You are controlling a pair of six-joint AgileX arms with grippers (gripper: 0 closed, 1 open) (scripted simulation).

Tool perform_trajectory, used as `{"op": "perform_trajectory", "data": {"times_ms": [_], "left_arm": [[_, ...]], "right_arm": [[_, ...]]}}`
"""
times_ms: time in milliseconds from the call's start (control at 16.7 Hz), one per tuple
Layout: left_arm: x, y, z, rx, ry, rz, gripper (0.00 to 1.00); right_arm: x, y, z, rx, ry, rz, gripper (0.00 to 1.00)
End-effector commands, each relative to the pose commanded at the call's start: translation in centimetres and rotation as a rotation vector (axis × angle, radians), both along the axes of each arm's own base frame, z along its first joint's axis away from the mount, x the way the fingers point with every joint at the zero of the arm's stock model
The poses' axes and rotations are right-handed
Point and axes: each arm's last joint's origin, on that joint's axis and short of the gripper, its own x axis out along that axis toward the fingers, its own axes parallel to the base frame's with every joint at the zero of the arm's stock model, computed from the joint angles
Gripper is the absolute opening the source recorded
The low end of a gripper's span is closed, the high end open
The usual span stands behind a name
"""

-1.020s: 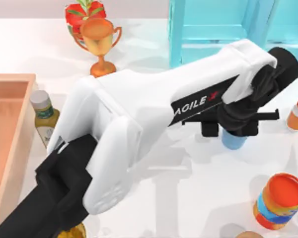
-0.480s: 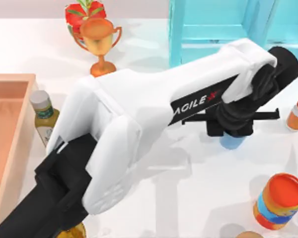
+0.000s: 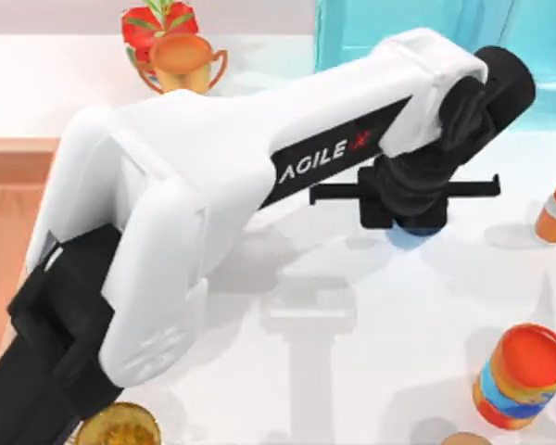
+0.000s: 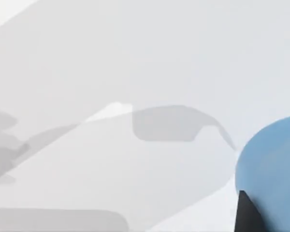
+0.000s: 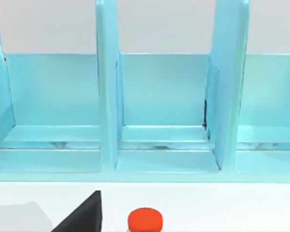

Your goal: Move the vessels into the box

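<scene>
Item 1: left tool (image 3: 410, 211), black, 2 fingers clenched on the light blue tumbler cup (image 3: 413, 235), raised above the white surface (image 3: 352, 371), right of centre, just near of the turquoise shelf unit (image 3: 389, 23)
Item 2: light salmon-tan wooden box (image 3: 9, 185), far left edge, well apart from the cup

White table (image 3: 352, 352) — orange-lidded can (image 3: 522, 375), small orange-capped bottle (image 3: 555, 212), trophy (image 3: 179, 61), turquoise shelf (image 5: 154, 111)
</scene>
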Motion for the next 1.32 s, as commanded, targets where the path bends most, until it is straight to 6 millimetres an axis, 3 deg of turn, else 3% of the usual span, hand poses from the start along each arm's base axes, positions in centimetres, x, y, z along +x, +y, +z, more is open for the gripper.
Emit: {"op": "perform_trajectory", "data": {"times_ms": [360,480,780,900,1080,1320], "left_arm": [[-0.3,5.8,5.5,-0.003,0.007,-0.003,0.00],[-0.4,6.8,6.1,-0.003,0.011,0.002,0.00],[-0.5,6.7,6.1,-0.001,0.010,-0.003,0.00],[0.2,8.1,6.6,0.007,0.017,-0.003,0.00],[2.3,13.0,8.7,0.019,0.036,-0.006,0.00],[4.6,23.1,12.6,0.007,0.049,-0.012,0.00]], "right_arm": [[0.0,0.0,0.0,0.000,0.000,0.000,1.00],[0.0,0.0,0.0,0.000,0.000,0.000,1.00],[0.0,0.0,0.0,0.000,0.000,0.000,1.00],[0.0,0.0,0.0,0.000,0.000,0.000,1.00],[0.0,0.0,0.0,0.000,0.000,0.000,1.00],[0.0,0.0,0.0,0.000,0.000,0.000,1.00]]}}
